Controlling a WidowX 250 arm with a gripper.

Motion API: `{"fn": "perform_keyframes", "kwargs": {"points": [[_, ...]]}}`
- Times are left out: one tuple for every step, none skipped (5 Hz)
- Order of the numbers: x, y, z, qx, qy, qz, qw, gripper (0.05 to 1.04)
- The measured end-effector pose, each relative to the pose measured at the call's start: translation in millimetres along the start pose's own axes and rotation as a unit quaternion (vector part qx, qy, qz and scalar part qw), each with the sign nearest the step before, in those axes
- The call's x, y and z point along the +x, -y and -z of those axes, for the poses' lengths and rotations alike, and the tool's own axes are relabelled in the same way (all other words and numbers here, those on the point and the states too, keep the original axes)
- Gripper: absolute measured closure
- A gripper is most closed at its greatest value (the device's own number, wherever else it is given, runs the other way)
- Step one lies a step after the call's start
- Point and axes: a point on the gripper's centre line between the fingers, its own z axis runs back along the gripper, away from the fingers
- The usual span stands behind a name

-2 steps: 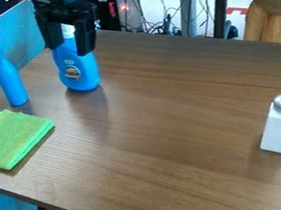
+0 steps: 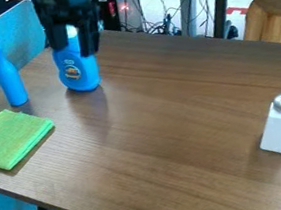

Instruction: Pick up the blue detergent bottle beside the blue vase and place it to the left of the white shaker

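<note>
A black pincer (image 2: 74, 48) is hanging at the far edge of the worktop (image 2: 172, 117), over an upright blue bottle (image 2: 79, 75). Its two fingers are standing apart, and the white cap (image 2: 72, 31) is showing between them; I cannot tell whether either one is touching it. The pincer is looking released, not clenched. The bottle is standing on the worktop, beside a slim blue vase (image 2: 10, 80) and beyond a folded green cloth (image 2: 13, 137). A white shaker (image 2: 279, 127) with a silver top is standing well apart, nearer me.

The step in hand is seemingly either lining up on the bottle or coming clear of it. Either way, doing it well is probably calling for keeping the fingers evenly spaced around the cap and travelling straight up or down. Any sideways drift would be risking a nudge high on the bottle, where tipping is likely easiest, and the vase is standing near enough to be knocked too.

Compared with a moment ago, the pincer is sitting slightly farther from the vase, its fingers still parted. The bottle, vase, cloth and shaker are all keeping their places.
</note>
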Motion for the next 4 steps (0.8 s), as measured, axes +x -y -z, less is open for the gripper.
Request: {"fn": "perform_keyframes", "kwargs": {"points": [[10,-4,-17,0.0,-0.002,0.01,0.9999,0.074],[15,-15,-26,0.021,-0.011,0.012,0.9996,0.074],[19,-25,-20,0.045,-0.027,0.016,0.9985,0.074],[21,-35,-19,0.07,-0.036,0.014,0.9968,0.074]]}}
